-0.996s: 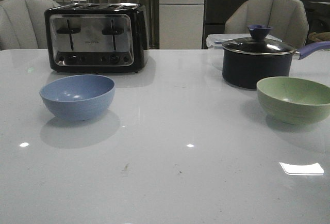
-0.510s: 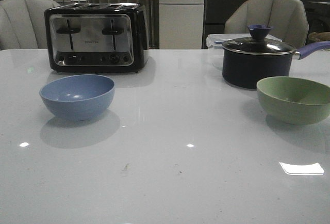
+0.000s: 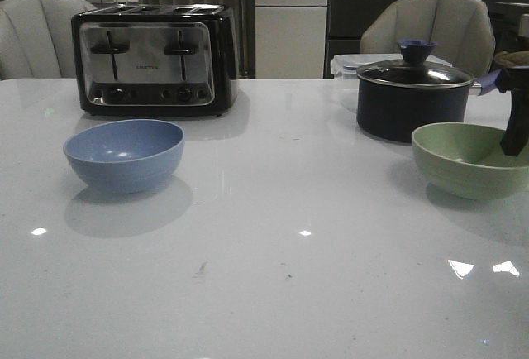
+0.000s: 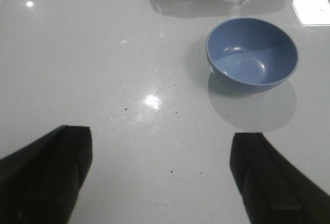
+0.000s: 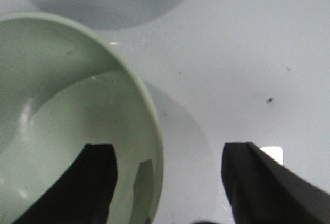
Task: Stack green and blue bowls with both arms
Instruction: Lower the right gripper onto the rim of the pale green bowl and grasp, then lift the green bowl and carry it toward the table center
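Observation:
The dusty blue bowl [image 3: 124,154] sits upright on the white table at the left, in front of the toaster; it also shows in the left wrist view [image 4: 252,53]. My left gripper [image 4: 161,175] is open and empty, hovering over bare table short of that bowl. The sage green bowl [image 3: 467,159] sits at the right, also seen in the right wrist view [image 5: 67,121]. My right gripper [image 5: 165,180] is open and straddles the green bowl's rim, one finger [image 5: 95,182] inside the bowl, the other outside. In the front view the right gripper [image 3: 517,119] comes down at the bowl's right edge.
A black and chrome toaster [image 3: 153,59] stands at the back left. A dark navy pot [image 3: 412,94] with a blue-knobbed lid stands just behind the green bowl, with a clear plastic box behind it. Chairs stand beyond the table.
My right arm has come into the front view and lowered its gripper over the green bowl's right rim. The bowls have not moved.

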`<state>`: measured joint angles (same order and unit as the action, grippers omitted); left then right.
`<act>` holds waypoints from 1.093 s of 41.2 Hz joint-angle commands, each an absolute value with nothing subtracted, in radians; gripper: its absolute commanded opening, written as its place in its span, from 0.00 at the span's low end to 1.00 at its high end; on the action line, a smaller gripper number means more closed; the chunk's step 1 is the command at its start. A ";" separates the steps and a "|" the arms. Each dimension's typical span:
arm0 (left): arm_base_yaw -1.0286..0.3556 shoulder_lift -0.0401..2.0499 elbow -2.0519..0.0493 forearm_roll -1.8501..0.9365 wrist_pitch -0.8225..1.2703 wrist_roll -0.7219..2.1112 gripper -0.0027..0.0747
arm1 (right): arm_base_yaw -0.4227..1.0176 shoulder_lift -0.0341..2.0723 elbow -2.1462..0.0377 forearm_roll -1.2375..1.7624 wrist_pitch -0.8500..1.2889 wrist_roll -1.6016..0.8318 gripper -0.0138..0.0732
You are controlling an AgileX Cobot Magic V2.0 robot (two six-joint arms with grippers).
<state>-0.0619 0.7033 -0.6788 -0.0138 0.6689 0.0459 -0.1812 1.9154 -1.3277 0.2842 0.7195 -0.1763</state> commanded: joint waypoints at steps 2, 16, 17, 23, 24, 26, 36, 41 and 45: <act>-0.059 0.709 -0.706 -0.020 0.586 0.044 0.81 | -0.181 1.915 -1.403 0.305 0.704 -0.193 0.75; -0.059 0.709 -0.706 -0.020 0.586 0.044 0.81 | -0.181 1.923 -1.430 0.303 0.729 -0.193 0.29; -0.059 0.709 -0.706 -0.020 0.586 0.044 0.81 | -0.181 1.921 -1.430 0.303 0.733 -0.193 0.28; -0.059 0.709 -0.706 -0.020 0.586 0.044 0.81 | -0.176 1.881 -1.430 0.303 0.746 -0.202 0.22; -0.059 0.709 -0.706 -0.020 0.586 0.044 0.81 | -0.173 1.867 -1.430 0.302 0.746 -0.202 0.22; -0.059 0.709 -0.706 -0.020 0.586 0.044 0.81 | -0.164 1.844 -1.430 0.302 0.746 -0.209 0.22; -0.059 0.709 -0.706 -0.020 0.584 0.044 0.81 | -0.002 1.685 -1.397 0.289 0.774 -0.286 0.22; -0.059 0.709 -0.706 -0.020 0.565 0.044 0.81 | 0.145 1.647 -1.361 0.259 0.769 -0.287 0.22; -0.059 0.709 -0.706 -0.020 0.562 0.044 0.81 | 0.242 1.651 -1.342 0.256 0.765 -0.287 0.22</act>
<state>-0.0619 0.7033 -0.6788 -0.0138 0.6458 0.0459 0.1735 1.7020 -1.3338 0.2605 0.7949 -0.2718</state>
